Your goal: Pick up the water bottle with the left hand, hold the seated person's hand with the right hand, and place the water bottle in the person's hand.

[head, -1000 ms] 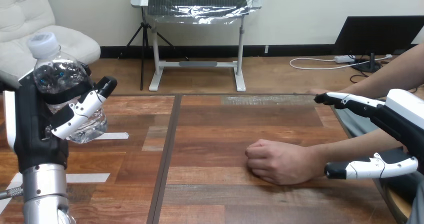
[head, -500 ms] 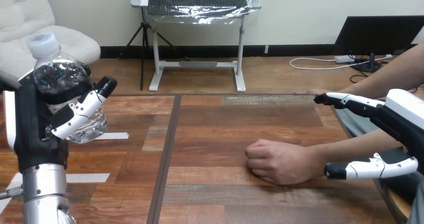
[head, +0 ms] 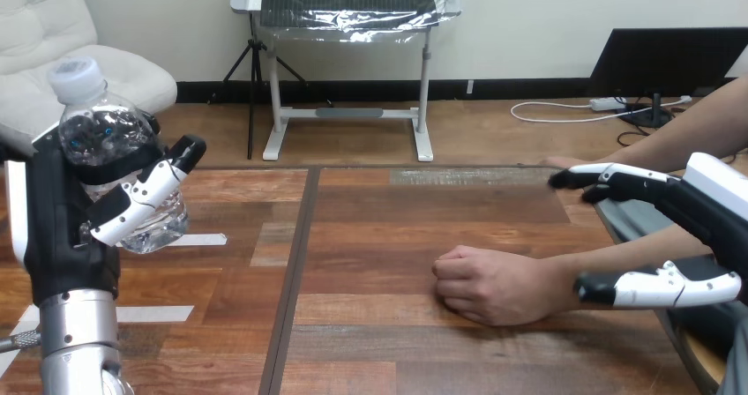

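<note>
My left hand (head: 66,210) grips the bottle (head: 106,139) aloft; my right hand (head: 706,219), spread wide, flanks the person's wrist (head: 564,280).

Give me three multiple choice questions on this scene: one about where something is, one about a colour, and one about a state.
1. Where over the table is the water bottle?
A. At the view's left, held up by the left hand
B. At the middle, lying down
C. At the right edge, standing

2. What colour is the bottle's cap?
A. Blue
B. Red
C. White

3. How is the person's hand at the table's middle?
A. Flat, palm up
B. Closed in a fist
C. Spread, fingers wide

Answers:
1 A: the left hand's fingers curl round the bottle, above the tabletop.
2 C: the cap on top is white.
3 B: its fingers are tucked under as it rests on the wood.
</note>
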{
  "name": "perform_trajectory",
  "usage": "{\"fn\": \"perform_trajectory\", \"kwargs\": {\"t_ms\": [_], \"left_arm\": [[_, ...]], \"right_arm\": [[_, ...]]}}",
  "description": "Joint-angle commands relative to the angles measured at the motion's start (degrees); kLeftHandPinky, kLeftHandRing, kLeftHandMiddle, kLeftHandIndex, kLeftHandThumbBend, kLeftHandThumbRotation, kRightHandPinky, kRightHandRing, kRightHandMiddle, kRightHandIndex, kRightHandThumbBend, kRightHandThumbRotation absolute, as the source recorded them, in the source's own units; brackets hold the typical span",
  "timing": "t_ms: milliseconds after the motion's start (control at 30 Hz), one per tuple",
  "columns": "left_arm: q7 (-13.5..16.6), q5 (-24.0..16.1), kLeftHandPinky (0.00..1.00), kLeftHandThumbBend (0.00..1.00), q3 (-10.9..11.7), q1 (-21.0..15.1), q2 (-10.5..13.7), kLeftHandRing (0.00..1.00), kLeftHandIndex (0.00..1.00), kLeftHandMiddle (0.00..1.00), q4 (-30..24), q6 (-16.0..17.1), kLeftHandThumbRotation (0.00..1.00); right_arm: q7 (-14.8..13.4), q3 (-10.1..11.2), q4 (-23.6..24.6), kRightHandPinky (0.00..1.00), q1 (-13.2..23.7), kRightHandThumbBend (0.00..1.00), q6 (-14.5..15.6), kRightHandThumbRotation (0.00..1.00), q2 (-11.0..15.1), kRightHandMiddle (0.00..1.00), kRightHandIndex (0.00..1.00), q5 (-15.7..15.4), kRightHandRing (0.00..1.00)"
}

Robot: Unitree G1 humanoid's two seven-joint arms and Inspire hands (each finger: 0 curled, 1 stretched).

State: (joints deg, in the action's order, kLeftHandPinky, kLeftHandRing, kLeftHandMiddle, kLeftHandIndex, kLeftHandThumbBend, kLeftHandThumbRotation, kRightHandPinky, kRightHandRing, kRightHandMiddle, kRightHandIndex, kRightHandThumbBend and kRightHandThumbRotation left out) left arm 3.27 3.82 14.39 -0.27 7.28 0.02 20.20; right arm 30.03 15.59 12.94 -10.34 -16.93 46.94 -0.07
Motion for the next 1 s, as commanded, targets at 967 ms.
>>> {"fn": "perform_trajectory", "kwargs": {"t_ms": [967], "left_arm": [[-0.29,0.3,0.23,0.6,-0.17,-2.46,0.32,0.29,0.4,0.34,-2.44,1.35,0.0]], "right_arm": [[2.19,0.61,0.49,0.03,3.91,1.0,0.38,1.0,-1.93,0.13,0.42,4.97,0.07]]}}
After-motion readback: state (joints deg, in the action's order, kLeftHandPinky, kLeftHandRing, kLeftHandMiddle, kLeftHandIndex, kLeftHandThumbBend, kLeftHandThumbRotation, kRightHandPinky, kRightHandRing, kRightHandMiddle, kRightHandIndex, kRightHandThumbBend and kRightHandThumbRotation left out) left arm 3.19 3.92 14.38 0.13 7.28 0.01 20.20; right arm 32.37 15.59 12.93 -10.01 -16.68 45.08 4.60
